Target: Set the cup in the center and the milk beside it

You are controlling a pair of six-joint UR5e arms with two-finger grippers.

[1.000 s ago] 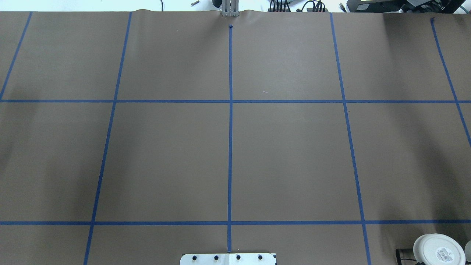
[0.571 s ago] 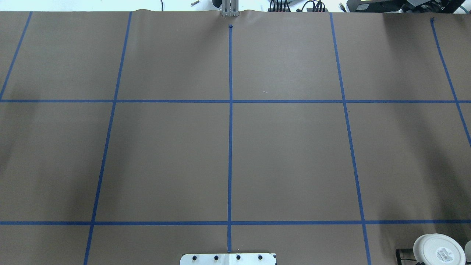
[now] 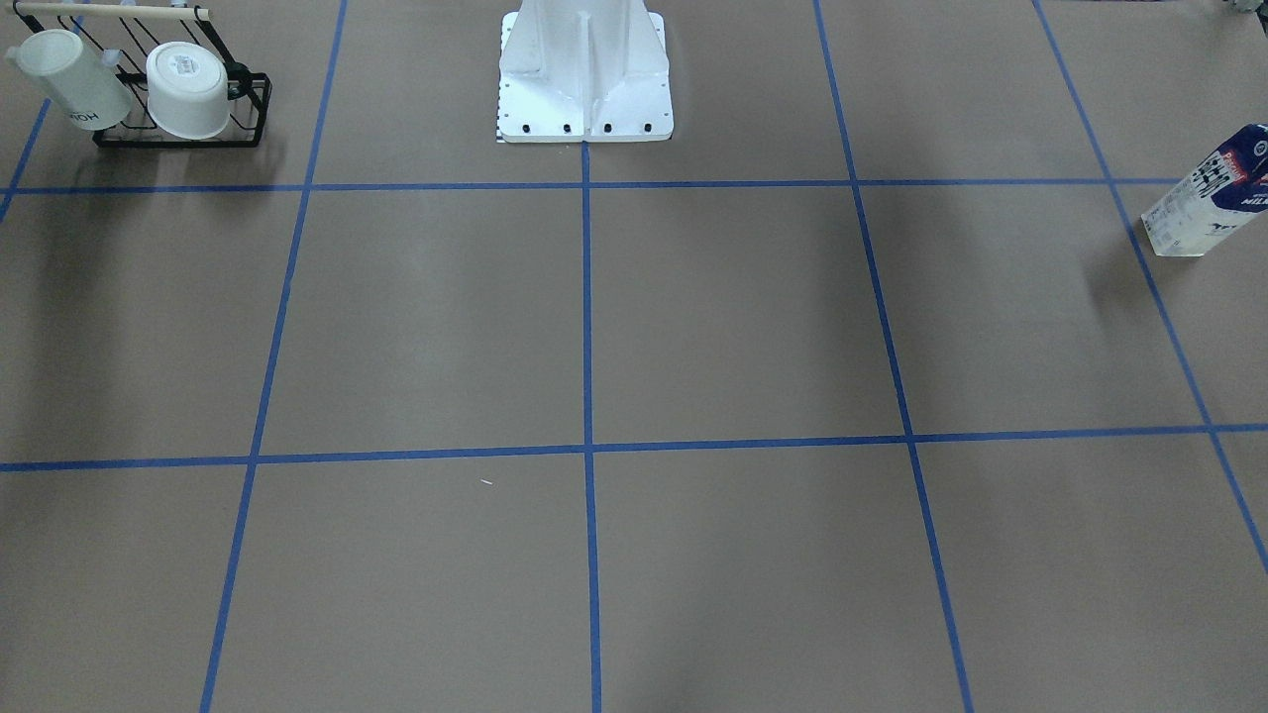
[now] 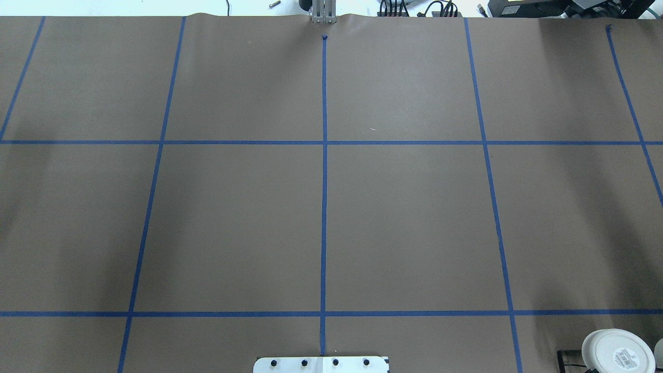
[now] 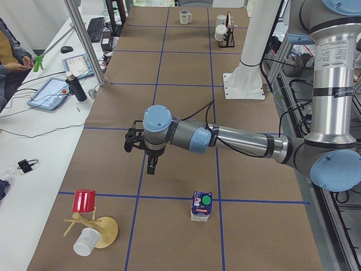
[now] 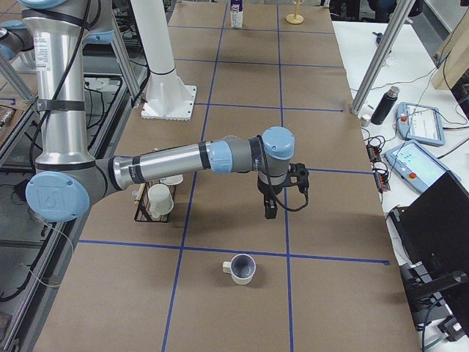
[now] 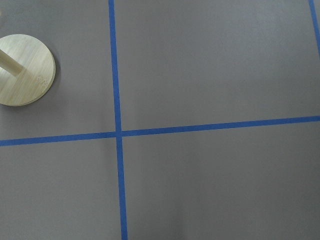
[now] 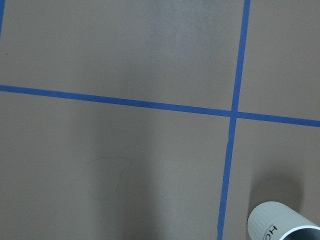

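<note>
The cup (image 6: 242,269), a white mug with a dark inside, stands upright on the brown paper near the table's right end. My right gripper (image 6: 269,209) hovers a little beyond it, apart from it. The cup's side also shows in the bottom right corner of the right wrist view (image 8: 277,225), and small at the far end in the exterior left view (image 5: 185,17). The milk (image 5: 201,206) stands upright near the left end, green cap up, and also shows in the front view (image 3: 1204,193). My left gripper (image 5: 151,164) hangs above the paper beside it, apart. I cannot tell whether either gripper is open or shut.
A black wire rack (image 3: 183,94) with two white mugs stands near the robot's base (image 3: 584,79) on the right side. A wooden stand (image 5: 107,231) with a red cup (image 5: 84,200) and a white cup stands at the left end. Blue tape lines grid the paper.
</note>
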